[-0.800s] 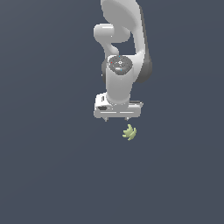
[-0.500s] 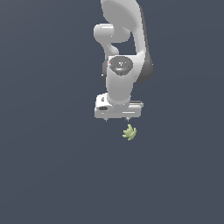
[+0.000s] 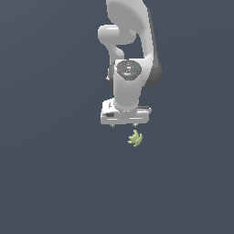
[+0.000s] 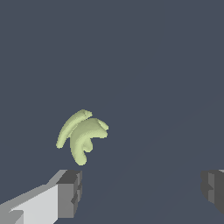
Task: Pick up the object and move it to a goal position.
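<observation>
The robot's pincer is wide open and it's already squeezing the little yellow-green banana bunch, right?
Not quite. The pincer is wide open, but it is not squeezing the little banana bunch. The wrist view shows the bunch lying apart from the fingers, beyond their tips, nearer one finger than the other. In the exterior view the bunch sits just past the pincer, untouched.
</observation>
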### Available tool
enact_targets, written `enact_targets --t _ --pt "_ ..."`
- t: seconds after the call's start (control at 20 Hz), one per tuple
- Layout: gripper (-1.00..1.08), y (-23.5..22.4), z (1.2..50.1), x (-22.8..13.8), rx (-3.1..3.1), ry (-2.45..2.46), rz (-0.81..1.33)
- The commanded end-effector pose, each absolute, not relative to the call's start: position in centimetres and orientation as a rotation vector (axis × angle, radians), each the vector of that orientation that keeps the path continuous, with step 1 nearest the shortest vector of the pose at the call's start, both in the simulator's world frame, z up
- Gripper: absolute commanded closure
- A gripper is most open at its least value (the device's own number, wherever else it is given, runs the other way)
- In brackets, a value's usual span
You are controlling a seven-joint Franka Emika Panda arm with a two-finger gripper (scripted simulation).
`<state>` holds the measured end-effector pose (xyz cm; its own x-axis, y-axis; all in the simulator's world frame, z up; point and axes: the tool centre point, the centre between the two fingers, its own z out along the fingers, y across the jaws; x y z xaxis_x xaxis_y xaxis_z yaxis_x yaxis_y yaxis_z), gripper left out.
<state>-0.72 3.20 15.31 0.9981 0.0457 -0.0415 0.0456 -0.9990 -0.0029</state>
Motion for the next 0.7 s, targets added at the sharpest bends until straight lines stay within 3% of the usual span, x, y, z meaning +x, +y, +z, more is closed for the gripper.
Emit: enact_targets --t 0.0,0.65 --pt "-0.92 3.3 15.2 -0.7 -3.138 -0.060 0.065" --pt "-0.92 5.0 13.7 -0.5 -3.133 0.191 0.052"
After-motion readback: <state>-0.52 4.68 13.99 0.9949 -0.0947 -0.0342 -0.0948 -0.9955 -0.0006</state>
